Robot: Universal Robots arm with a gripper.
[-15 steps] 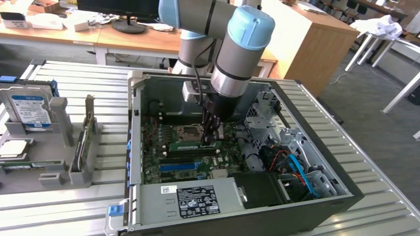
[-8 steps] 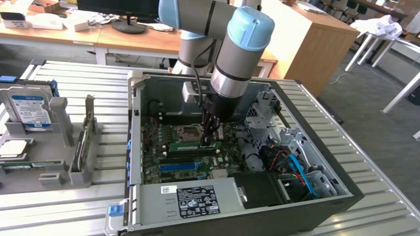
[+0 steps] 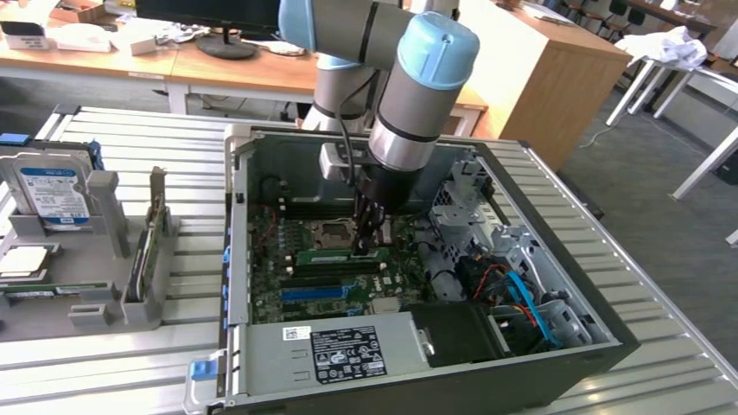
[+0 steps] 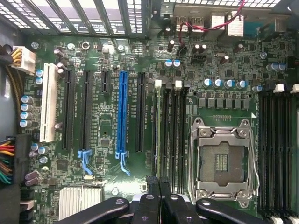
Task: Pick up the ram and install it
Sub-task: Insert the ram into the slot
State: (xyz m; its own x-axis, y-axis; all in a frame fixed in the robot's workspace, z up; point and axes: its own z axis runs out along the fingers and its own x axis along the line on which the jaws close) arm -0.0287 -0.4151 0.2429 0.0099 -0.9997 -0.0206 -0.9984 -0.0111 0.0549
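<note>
Pincer (image 3: 369, 244) (image 4: 159, 183) clenched, tips pressed together. You see them down on the ram (image 3: 341, 257); whether they grip it is unclear. Ram stands on edge along a memory slot at the exterior frame's centre, just below the CPU socket (image 3: 335, 232). Blue slot (image 3: 314, 293) sits lower. Open case (image 3: 554, 363) surrounds all this. Hard drive (image 3: 52, 194) at far left, well apart.

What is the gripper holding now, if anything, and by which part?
The fingers appear shut on the ram, at its upper long edge, over the memory slots beside the CPU socket.
</note>
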